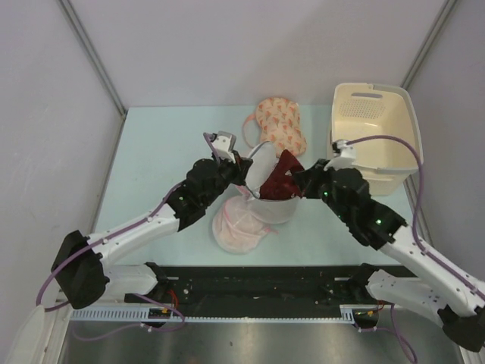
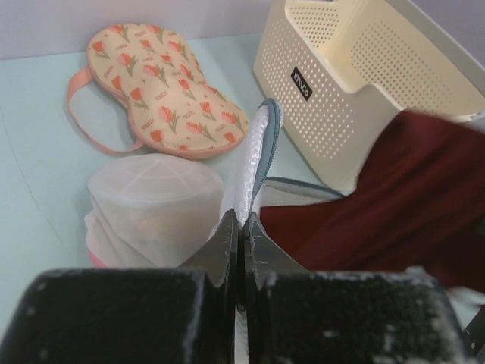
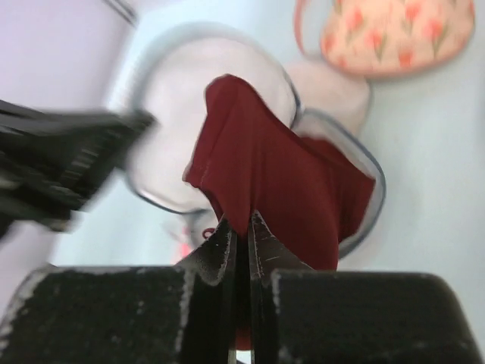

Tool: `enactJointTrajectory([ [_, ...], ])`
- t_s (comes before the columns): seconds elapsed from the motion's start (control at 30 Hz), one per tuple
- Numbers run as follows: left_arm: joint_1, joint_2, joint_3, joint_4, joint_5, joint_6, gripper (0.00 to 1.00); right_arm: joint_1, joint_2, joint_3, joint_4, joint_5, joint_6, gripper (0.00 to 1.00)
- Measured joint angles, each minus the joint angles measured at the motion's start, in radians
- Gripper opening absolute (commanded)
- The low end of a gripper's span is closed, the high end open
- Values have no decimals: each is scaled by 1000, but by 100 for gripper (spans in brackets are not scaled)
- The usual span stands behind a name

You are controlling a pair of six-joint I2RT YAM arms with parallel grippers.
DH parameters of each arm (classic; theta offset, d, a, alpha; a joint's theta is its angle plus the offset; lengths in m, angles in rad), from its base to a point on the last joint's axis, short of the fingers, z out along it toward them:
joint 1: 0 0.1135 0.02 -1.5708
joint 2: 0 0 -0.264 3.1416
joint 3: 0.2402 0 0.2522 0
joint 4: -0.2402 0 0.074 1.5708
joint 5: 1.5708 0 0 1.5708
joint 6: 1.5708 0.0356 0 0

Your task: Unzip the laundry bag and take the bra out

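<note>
The white mesh laundry bag [image 1: 267, 203] with a grey zip rim stands open at the table's middle. My left gripper [image 1: 239, 168] is shut on its raised lid flap [image 2: 251, 163], holding it upright. My right gripper [image 1: 300, 182] is shut on the dark red bra [image 1: 282, 176], which hangs out of the bag's mouth, lifted partly above the rim. In the right wrist view the bra [image 3: 265, 171] drapes from my fingers over the open bag [image 3: 356, 220]. In the left wrist view the bra [image 2: 379, 212] lies right of the flap.
A peach patterned bra [image 1: 279, 123] lies behind the bag. A pink-trimmed mesh pouch [image 1: 236, 226] sits in front of the bag, with another stacked there [image 2: 151, 201]. A cream plastic basket [image 1: 375, 133] stands at the right, close behind my right arm.
</note>
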Motion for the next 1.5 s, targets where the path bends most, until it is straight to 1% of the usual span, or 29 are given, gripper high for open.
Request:
enactJointTrajectory([
  [0.07, 2, 3, -4, -9, 2, 0, 0, -11, -95, 2, 20, 6, -3, 0],
  [0.2, 2, 14, -4, -32, 2, 0, 1, -23, -156, 42, 37, 28, -22, 0],
  [0.37, 2, 26, -4, -55, 2, -1, 0, -47, -148, 127, 55, 81, -94, 0],
  [0.57, 2, 43, -4, -64, 8, -3, 1, -159, -87, 257, 115, 108, -178, 0],
  [0.73, 2, 59, -4, -75, 24, -5, 0, -340, -17, 383, 186, 86, -207, 0],
  [0.93, 2, 61, -4, -86, 26, -8, 0, -585, 92, 546, 227, 33, -191, 0],
  [1.07, 2, 61, -4, -89, 26, -8, 0, -712, 142, 602, 232, 20, -170, 0],
  [1.17, 2, 61, -4, -90, 27, -8, 0, -837, 188, 631, 237, 8, -140, 0],
  [1.3, 2, 61, -4, -97, 27, -11, 0, -933, 273, 650, 241, -7, -113, 0],
  [1.33, 2, 61, -4, -102, 26, -14, 0, -941, 299, 650, 239, -7, -112, 5],
  [1.37, 2, 61, -4, -106, 26, -19, 0, -946, 328, 650, 237, -7, -112, 43],
  [1.4, 2, 61, -5, -106, 25, -23, 0, -948, 359, 649, 233, -8, -113, 61],
  [1.47, 2, 61, -10, -104, 24, -28, 0, -950, 419, 649, 216, -16, -121, 81],
  [1.5, 2, 61, -14, -104, 24, -31, 1, -950, 452, 649, 201, -28, -128, 88],
])
